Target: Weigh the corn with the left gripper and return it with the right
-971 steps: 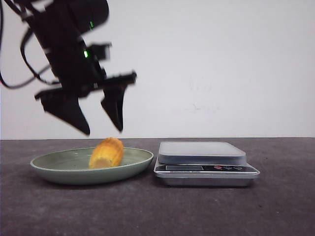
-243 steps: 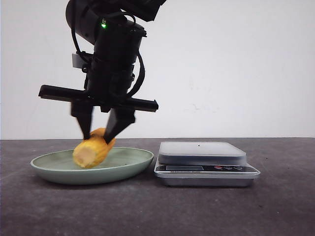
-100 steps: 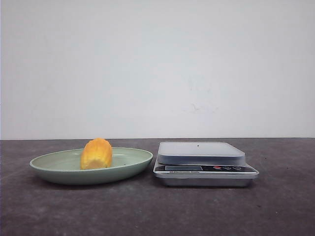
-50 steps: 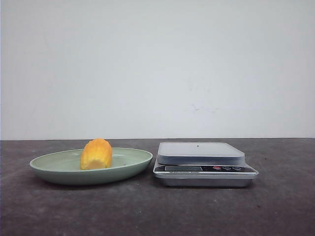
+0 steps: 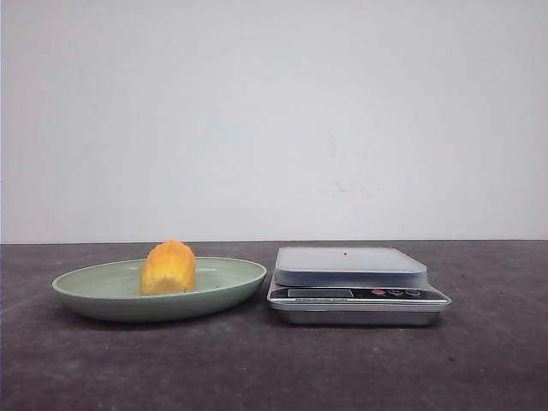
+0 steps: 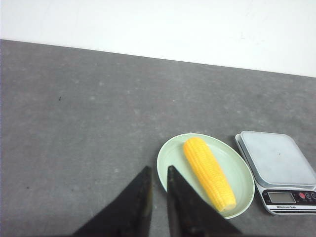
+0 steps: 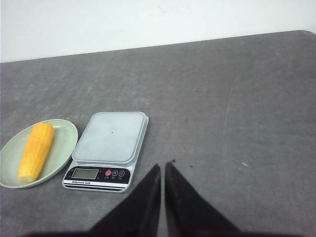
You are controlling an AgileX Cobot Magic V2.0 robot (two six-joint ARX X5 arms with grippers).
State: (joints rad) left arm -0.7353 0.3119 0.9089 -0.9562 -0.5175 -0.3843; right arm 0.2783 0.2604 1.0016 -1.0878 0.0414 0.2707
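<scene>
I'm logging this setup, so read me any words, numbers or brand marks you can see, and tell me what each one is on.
No text can be read in any view.
Scale: a line of print runs under its display, too small and blurred to read.
Scale display: no digits can be made out.
Scale buttons: symbols too small to read.
Plate and corn: no markings.

front view low at table level, wrist views high, all sharing plate and scale

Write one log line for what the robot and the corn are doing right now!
corn: lying in green plate | scale: nothing on it | left gripper: fingers near shut, holding nothing | right gripper: fingers near shut, holding nothing
</scene>
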